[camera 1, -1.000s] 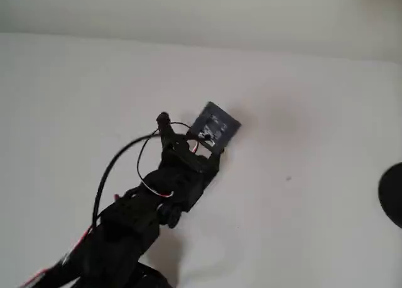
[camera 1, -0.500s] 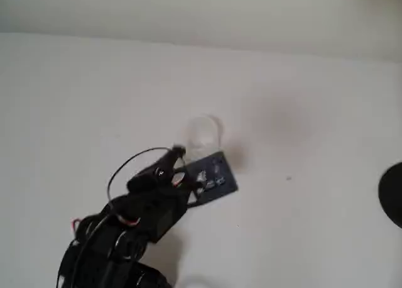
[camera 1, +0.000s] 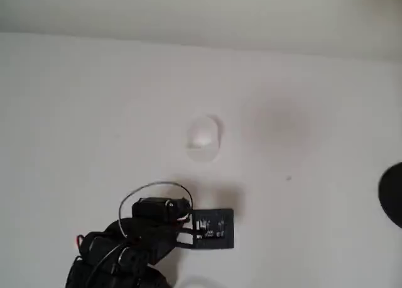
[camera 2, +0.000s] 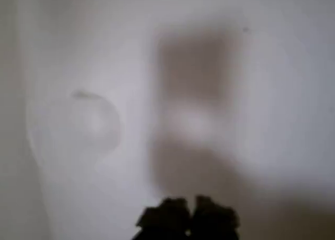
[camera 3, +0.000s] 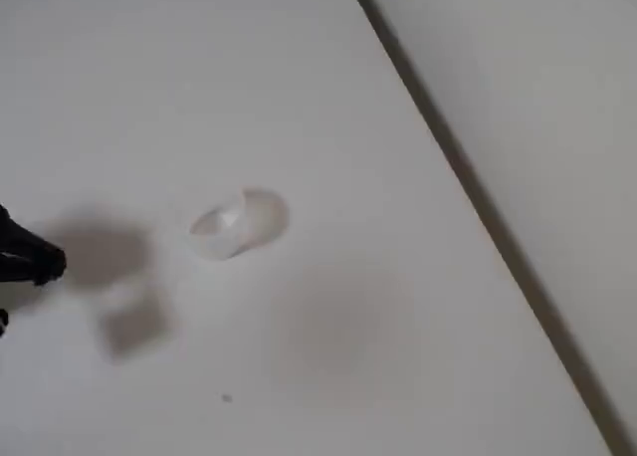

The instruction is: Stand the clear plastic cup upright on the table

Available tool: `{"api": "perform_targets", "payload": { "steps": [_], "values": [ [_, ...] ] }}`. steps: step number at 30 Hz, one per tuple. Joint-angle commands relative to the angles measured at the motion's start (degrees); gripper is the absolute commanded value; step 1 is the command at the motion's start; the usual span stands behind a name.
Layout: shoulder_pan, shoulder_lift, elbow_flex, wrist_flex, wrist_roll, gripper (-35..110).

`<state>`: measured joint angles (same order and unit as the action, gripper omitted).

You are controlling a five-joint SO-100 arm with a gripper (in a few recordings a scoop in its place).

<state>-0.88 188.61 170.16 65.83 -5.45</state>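
Observation:
The clear plastic cup (camera 1: 204, 137) is a faint whitish shape on the white table (camera 1: 75, 112), with nothing touching it. It also shows as a pale outline in the wrist view (camera 2: 89, 122) and as two overlapping ovals in the fixed view (camera 3: 239, 222). I cannot tell whether it stands or lies on its side. My arm is at the bottom left of the overhead view, its black board (camera 1: 213, 228) well below the cup. My gripper (camera 2: 188, 219) is shut with nothing in it. Its dark tip (camera 3: 35, 262) sits left of the cup.
A dark round object (camera 1: 392, 193) is cut off by the overhead view's right edge. The table's far edge meets a paler wall strip (camera 1: 201, 11) at the top. In the fixed view that edge (camera 3: 448, 147) runs diagonally on the right.
The arm has drawn back toward the bottom of the overhead view, away from the cup. The cup, covered a second ago, now sits exposed and alone.

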Motion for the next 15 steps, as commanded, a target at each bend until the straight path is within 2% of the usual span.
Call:
{"api": "perform_targets", "payload": {
  "steps": [1, 15],
  "values": [
    [2.5, -0.1, 2.4, -1.5, 1.9, 0],
    [2.9, -0.1, 2.4, -1.3, 1.8, 2]
  ]
}}
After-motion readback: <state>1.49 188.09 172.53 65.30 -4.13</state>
